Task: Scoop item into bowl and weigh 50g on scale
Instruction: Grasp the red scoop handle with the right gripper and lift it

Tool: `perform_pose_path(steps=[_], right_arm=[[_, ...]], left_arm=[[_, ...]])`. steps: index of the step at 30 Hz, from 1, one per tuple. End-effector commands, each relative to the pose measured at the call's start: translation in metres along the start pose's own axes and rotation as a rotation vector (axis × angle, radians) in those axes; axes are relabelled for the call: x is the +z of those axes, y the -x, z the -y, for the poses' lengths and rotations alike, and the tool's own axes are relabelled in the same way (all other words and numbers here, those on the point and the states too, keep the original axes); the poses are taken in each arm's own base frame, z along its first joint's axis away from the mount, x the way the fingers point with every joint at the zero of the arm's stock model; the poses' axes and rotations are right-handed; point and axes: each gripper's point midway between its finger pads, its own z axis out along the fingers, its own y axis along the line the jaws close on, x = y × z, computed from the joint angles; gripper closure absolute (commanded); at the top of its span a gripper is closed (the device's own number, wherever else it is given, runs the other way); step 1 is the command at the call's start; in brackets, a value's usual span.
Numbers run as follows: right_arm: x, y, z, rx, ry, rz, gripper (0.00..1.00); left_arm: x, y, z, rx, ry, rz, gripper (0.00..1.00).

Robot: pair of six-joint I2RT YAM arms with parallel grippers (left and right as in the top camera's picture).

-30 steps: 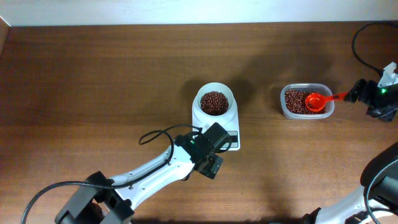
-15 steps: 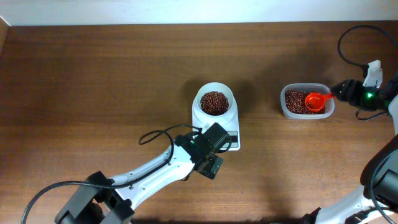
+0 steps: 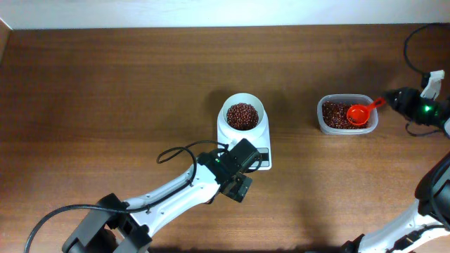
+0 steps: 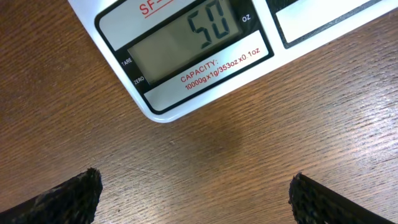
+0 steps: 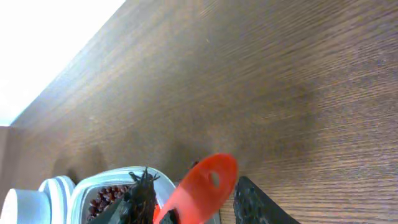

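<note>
Red scoop (image 3: 357,114) stays in tub (image 3: 320,124), right hand (image 3: 394,100) closing on its handle, left hand (image 4: 194,198) spread empty; scale (image 4: 205,70) reads 50, likely done.

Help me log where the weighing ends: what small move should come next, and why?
Probably no more scooping: the right gripper should close on the handle of the red scoop lying in the clear tub. The scale display reads 50 with the bowl of beans on it, so the target looks met. The jaws don't clamp the handle yet.
</note>
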Motion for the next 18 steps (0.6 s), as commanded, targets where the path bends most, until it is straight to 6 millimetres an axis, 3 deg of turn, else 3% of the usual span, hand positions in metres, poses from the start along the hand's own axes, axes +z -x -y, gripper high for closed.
perform_pose_path(steps=[1, 7, 10, 15, 18], right_arm=[[0.005, -0.002, -0.004, 0.024, 0.049, -0.002, 0.57], [0.018, -0.01, 0.001, 0.033, 0.052, -0.026, 0.66], [0.018, -0.008, 0.0, 0.025, 0.057, -0.02, 0.91], [0.013, -0.013, 0.0, 0.061, 0.077, -0.033, 0.94], [-0.009, 0.002, -0.023, 0.016, 0.076, 0.004, 0.96]], left_arm=[[0.002, -0.002, -0.002, 0.016, 0.013, -0.007, 0.01], [0.002, -0.001, -0.001, 0.016, 0.013, -0.005, 0.01], [0.002, -0.001, -0.001, 0.016, 0.013, -0.004, 0.01], [0.002, -0.001, -0.001, 0.016, 0.012, -0.003, 0.01], [0.002, 0.0, -0.001, 0.015, 0.011, 0.002, 0.01]])
